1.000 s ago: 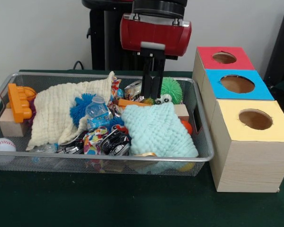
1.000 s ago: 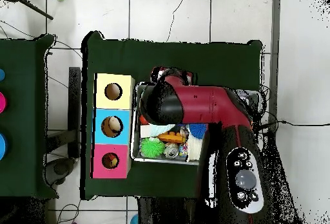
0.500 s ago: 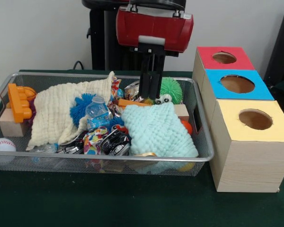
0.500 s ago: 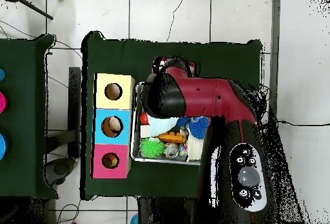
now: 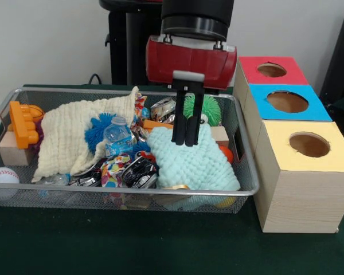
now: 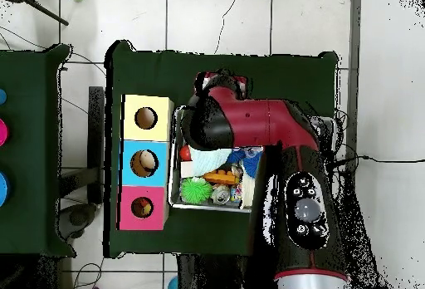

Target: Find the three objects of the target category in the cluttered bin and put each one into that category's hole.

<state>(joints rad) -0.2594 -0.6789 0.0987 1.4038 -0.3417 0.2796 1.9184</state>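
The tool (image 5: 186,141) hangs empty, fingers pressed together, above the mint cloth (image 5: 190,160) in the bin (image 5: 247,186). Still searching, I'd say; next, probably lifting that cloth. Which toys are targets, I can't tell.

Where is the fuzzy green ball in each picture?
Front view: the fuzzy green ball sits at the bin's back edge, partly behind the gripper, near the boxes.
Overhead view: it lies in the bin's lower left corner, beside the pink box.
Shared landmark: the blue box, the middle one.
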